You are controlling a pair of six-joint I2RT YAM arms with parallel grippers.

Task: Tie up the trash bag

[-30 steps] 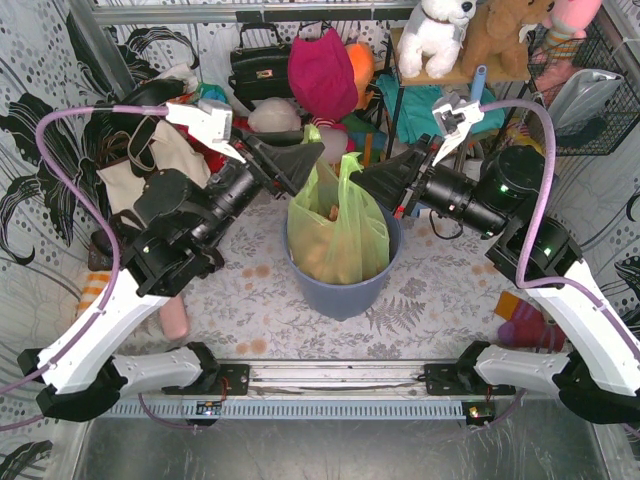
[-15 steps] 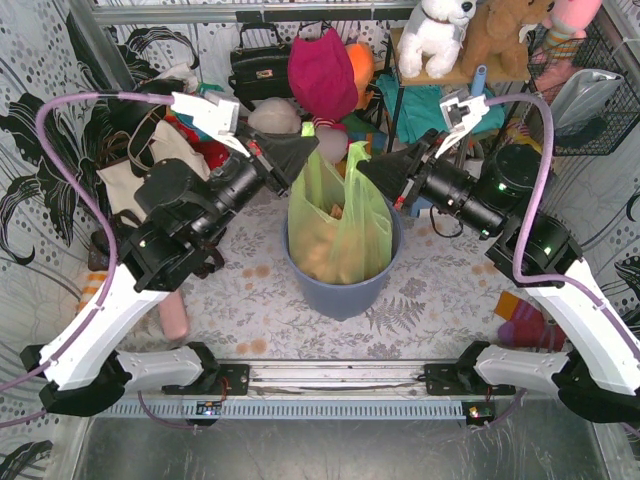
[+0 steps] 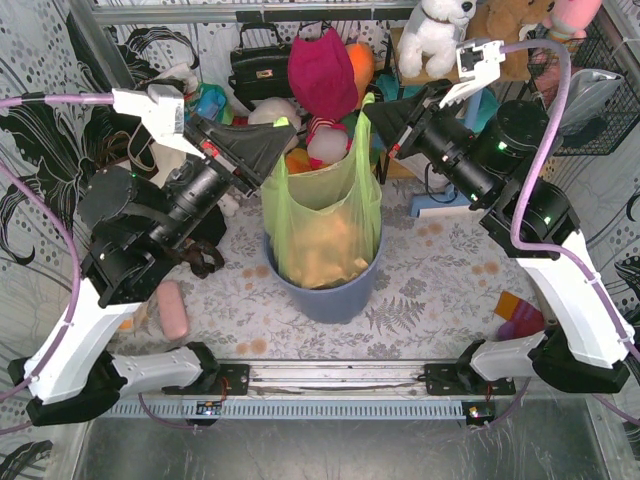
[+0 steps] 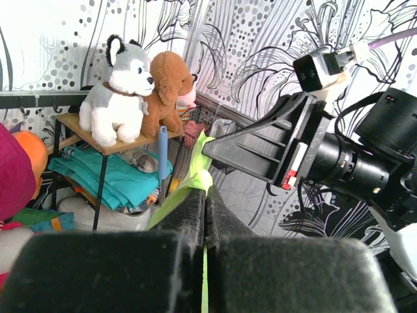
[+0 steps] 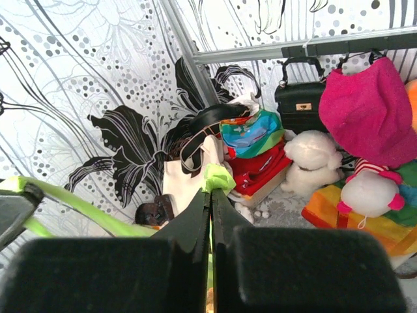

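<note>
The thin translucent lime-green plastic trash bag (image 3: 325, 215) stands mid-counter in the top view, its lower part sunk in the blue-grey round plastic bin (image 3: 331, 299) and its long axis running upright out of the bin. Crumpled tan-brown paper (image 3: 322, 252) shows through its lower half.

The left gripper (image 3: 283, 133) sits at about 11 o'clock from the bag's middle, fingers pressed together on the left handle loop. The right gripper (image 3: 374, 104) sits at about 1 o'clock, likewise clamped on the right loop. Both loops are drawn taut, well apart, with the bag mouth spread between them. Neither arm is nearer; each has its own loop.

The coming move likely turns on that gap: the loops must cross at 12 o'clock above the mouth before any knot can form.

From each wrist only a small crumpled tuft of green pokes past the closed fingers, so the spare length for knotting is hard to judge. The bag's base is hidden by the bin wall, and whether it is off the bin floor cannot be told. The patterned counter (image 3: 420, 290) lies around the bin.
</note>
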